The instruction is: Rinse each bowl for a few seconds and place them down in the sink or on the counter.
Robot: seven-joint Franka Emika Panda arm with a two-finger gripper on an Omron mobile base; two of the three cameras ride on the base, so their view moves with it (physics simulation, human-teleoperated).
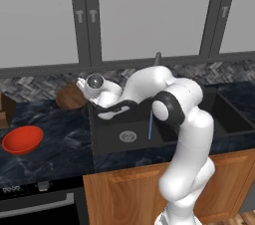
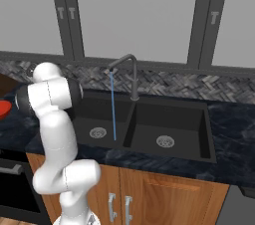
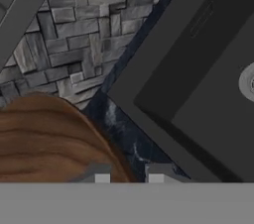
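The brown wood-grained bowl (image 1: 68, 98) sits on the dark marbled counter (image 1: 60, 142) at the back, just left of the black sink (image 1: 112, 142). My gripper (image 1: 79, 88) is over the bowl's right rim. In the hand view the wooden bowl (image 3: 47, 139) lies at lower left and the gripper (image 3: 129, 176) has its fingers narrowly apart, one on each side of the rim, gripping it. The red bowl (image 1: 22, 139) rests on the counter farther left and nearer the front. A thin blue stream of water (image 2: 113, 112) runs from the faucet (image 2: 132, 77) into the left basin (image 2: 82, 119).
The grey herringbone backsplash (image 3: 69, 44) runs close behind the wooden bowl. A brown box (image 1: 5, 112) stands at the far left of the counter. The right basin (image 2: 169, 127) holds only its silver drain (image 2: 165, 142). An oven front (image 1: 35, 204) sits below the counter at left.
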